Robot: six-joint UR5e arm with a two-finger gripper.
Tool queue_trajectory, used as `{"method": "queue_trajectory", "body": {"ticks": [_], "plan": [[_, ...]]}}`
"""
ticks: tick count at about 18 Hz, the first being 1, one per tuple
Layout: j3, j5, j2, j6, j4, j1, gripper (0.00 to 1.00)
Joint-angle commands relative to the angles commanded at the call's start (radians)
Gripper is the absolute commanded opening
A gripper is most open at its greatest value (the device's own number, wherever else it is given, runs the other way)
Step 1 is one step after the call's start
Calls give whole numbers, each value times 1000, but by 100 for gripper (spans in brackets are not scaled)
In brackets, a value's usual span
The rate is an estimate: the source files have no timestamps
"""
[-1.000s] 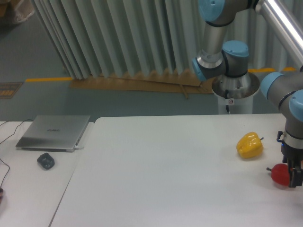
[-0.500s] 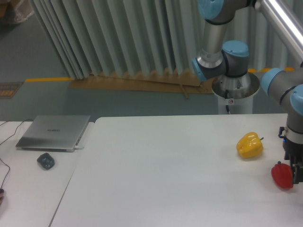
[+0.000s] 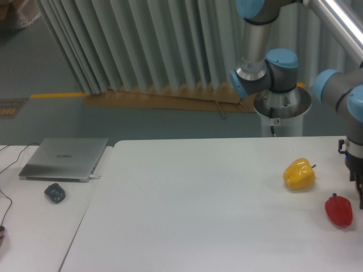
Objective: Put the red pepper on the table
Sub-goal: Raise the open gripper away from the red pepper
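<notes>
The red pepper (image 3: 338, 210) stands on the white table (image 3: 198, 192) near its right edge, stem up and free of any grip. The gripper (image 3: 360, 195) hangs just right of the pepper and a little above it, mostly cut off by the frame edge. Only one dark finger shows, and it stands apart from the pepper. The gripper holds nothing.
A yellow bell pepper (image 3: 299, 174) lies on the table up and left of the red one. A smaller white desk (image 3: 34, 226) at the left carries a closed laptop (image 3: 64, 158) and a dark mouse (image 3: 55, 193). The arm's base (image 3: 281, 105) stands behind the table.
The gripper has let go of the red pepper and moved up and to the right. The pepper now rests on the table, slightly lower than where it was held.
</notes>
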Motion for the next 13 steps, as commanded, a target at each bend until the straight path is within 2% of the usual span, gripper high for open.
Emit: {"method": "queue_trajectory", "body": {"ticks": [7,13], "plan": [[0,2,41,-3,-15,12,100],[-2,-2,58,0,-26,77,100]]}}
